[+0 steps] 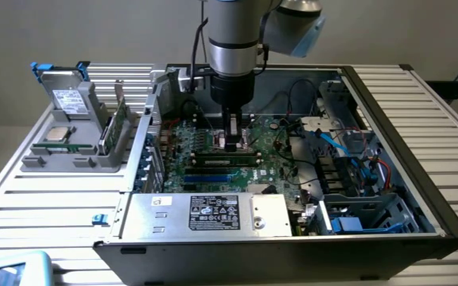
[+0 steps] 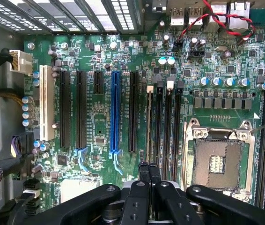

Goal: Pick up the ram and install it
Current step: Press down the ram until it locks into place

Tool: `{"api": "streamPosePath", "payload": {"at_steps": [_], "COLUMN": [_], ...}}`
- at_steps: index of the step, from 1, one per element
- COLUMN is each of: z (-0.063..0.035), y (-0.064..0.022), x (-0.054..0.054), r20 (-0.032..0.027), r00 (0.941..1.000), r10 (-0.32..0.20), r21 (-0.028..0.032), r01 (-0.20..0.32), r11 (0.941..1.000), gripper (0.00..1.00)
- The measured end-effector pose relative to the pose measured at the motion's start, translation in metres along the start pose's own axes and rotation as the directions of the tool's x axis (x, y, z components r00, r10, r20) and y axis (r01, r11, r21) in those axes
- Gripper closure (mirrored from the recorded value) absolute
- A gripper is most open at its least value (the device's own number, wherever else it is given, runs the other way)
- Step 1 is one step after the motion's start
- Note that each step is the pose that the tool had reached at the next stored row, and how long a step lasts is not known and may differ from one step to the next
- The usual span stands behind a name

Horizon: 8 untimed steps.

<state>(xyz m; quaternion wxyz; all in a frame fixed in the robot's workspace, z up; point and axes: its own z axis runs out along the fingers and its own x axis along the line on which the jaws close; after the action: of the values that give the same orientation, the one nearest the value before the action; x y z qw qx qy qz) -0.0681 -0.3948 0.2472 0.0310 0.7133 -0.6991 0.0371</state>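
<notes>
The gripper (image 1: 235, 138) hangs low inside the open computer case (image 1: 420, 113), directly over the black memory slots (image 2: 163, 124) on the green motherboard (image 2: 99, 56), its jaws pressed together with no gap between the tips. In the wrist view the fingertips (image 2: 149, 171) sit right at the end of a slot that carries a thin pale-edged strip along its length; this reads as the ram (image 2: 150, 126) seen edge-on, standing upright in the slot, though whether it is fully seated and latched I cannot tell. In the exterior view a long dark stick (image 1: 227, 158) lies across the board just below the jaws, in line with the slots. The jaws appear to bear on or just above the stick's top edge rather than clamp its faces. A memory stick is light, thin and rigid, with little give; it would snap or crack before it bends far, and its chips and contact edge are delicate. The safest hold is on the two flat faces near the middle, or pressure spread evenly along the top edge, kept square to the slot. The empty processor socket (image 2: 217, 161) lies just beside the slots.
</notes>
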Motion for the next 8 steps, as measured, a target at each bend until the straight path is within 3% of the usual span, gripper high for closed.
{"api": "streamPosePath", "payload": {"at_steps": [8], "z": [0.0], "y": [0.0], "x": [0.0], "r20": [0.0], "r00": [1.0], "r10": [0.0], "r21": [0.0], "r01": [0.0], "r11": [1.0], "gripper": [0.89]}}
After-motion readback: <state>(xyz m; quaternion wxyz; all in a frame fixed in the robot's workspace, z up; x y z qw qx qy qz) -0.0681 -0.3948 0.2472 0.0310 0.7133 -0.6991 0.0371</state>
